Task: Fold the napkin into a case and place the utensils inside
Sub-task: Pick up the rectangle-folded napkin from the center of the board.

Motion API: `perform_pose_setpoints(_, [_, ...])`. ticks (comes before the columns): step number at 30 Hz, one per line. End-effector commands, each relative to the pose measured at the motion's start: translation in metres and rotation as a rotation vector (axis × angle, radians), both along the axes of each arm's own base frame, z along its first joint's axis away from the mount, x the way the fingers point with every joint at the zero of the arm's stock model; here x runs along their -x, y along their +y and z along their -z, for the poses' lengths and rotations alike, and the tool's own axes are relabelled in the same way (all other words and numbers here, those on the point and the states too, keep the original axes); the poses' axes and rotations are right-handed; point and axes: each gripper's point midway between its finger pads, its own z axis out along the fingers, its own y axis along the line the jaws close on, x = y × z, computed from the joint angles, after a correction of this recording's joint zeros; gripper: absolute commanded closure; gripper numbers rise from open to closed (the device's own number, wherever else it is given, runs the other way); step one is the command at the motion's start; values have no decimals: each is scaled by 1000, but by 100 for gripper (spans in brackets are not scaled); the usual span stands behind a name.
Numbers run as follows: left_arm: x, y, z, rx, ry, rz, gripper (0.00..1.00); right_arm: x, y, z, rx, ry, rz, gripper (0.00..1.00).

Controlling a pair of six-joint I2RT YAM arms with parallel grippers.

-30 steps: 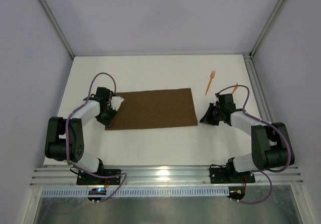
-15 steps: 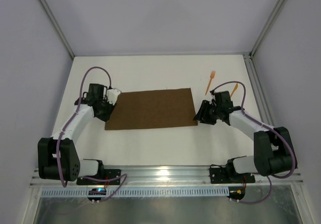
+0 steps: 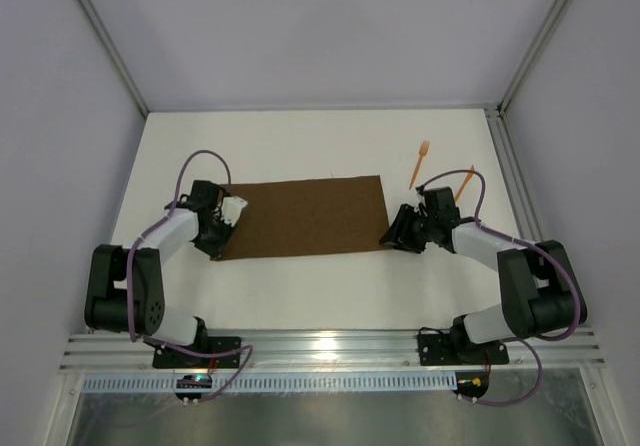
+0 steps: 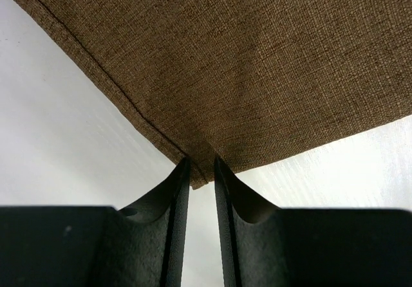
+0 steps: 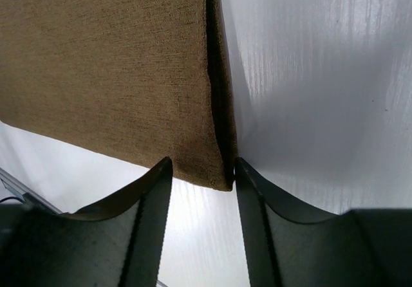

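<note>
Setting up the next fold of the napkin (image 3: 305, 216): left pincer (image 4: 201, 160) narrow around one near corner (grip unclear), right pincer (image 5: 203, 161) wide astride the other; next, clamp both, lift evenly.

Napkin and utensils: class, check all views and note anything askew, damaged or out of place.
Nothing is damaged or spilled. The napkin lies flat but slightly rotated, its right end a little farther back. The fork and the other utensil lie loose beyond its far right corner, not yet inside.
</note>
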Motion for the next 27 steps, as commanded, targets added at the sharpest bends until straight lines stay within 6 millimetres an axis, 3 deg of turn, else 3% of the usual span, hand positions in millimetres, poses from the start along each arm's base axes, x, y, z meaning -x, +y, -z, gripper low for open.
perform_pose_setpoints(1, [-7, -2, -6, 14, -51, 11, 76, 2, -2, 17, 16, 33, 32, 53])
perform_pose_setpoints(7, [0, -15, -25, 87, -53, 58, 76, -7, -1, 9, 10, 5, 43, 74])
perform_pose_setpoints(11, [3, -35, -59, 200, -83, 117, 76, -10, -1, 2, 14, -12, 32, 83])
perform_pose_setpoints(14, [0, -34, -72, 230, -98, 99, 74, -14, -3, -8, 34, -43, 22, 92])
perform_pose_setpoints(17, [-15, -23, -70, 178, -106, 36, 73, -22, -12, -21, 84, -82, 21, 96])
perform_pose_setpoints(21, [-33, -21, -52, 158, -57, -15, 75, -33, -32, -40, 140, -129, 40, 97])
perform_pose_setpoints(24, [-49, -22, -51, 164, -72, -46, 75, -33, -49, -44, 205, -132, 39, 97])
perform_pose_setpoints(27, [-58, -21, -46, 155, -58, -62, 75, -30, -50, -49, 254, -94, -28, 97])
